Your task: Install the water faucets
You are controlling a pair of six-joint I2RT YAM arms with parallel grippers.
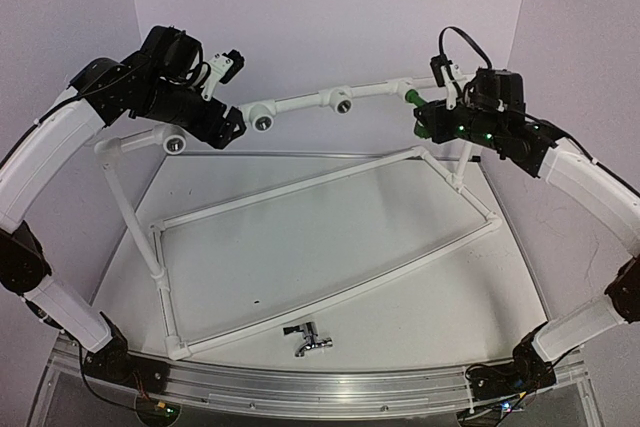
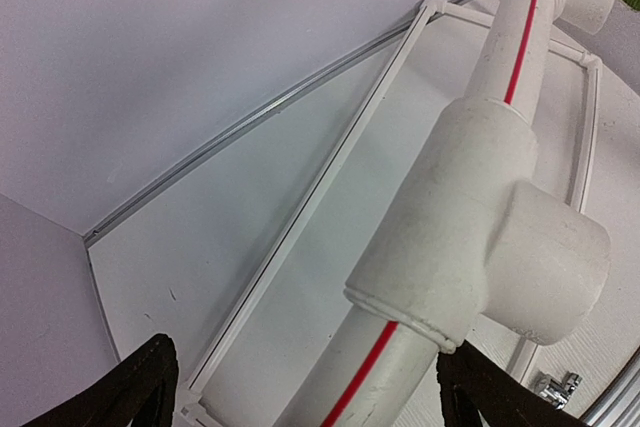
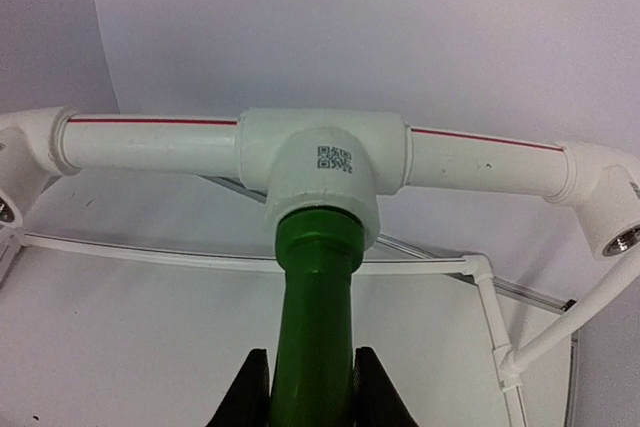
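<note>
The green faucet (image 3: 318, 287) sits with its end inside a white T-socket (image 3: 320, 162) on the raised pipe rail (image 1: 300, 102). My right gripper (image 3: 313, 367) is shut on the faucet's body; in the top view it (image 1: 424, 119) is at the rail's right end, with the green faucet (image 1: 412, 97) just ahead of it. The chrome faucet (image 1: 308, 339) lies loose on the table by the near edge and also shows in the left wrist view (image 2: 555, 387). My left gripper (image 1: 228, 127) is open, its fingers (image 2: 130, 392) straddling the red-striped pipe (image 2: 400, 327) below a T-socket (image 2: 480, 237).
A white pipe frame (image 1: 300, 185) lies flat on the table, with uprights carrying the rail. The rail has other open sockets (image 1: 262, 119) along it and one at the left end (image 1: 175, 143). An aluminium rail (image 1: 320, 387) runs along the near edge.
</note>
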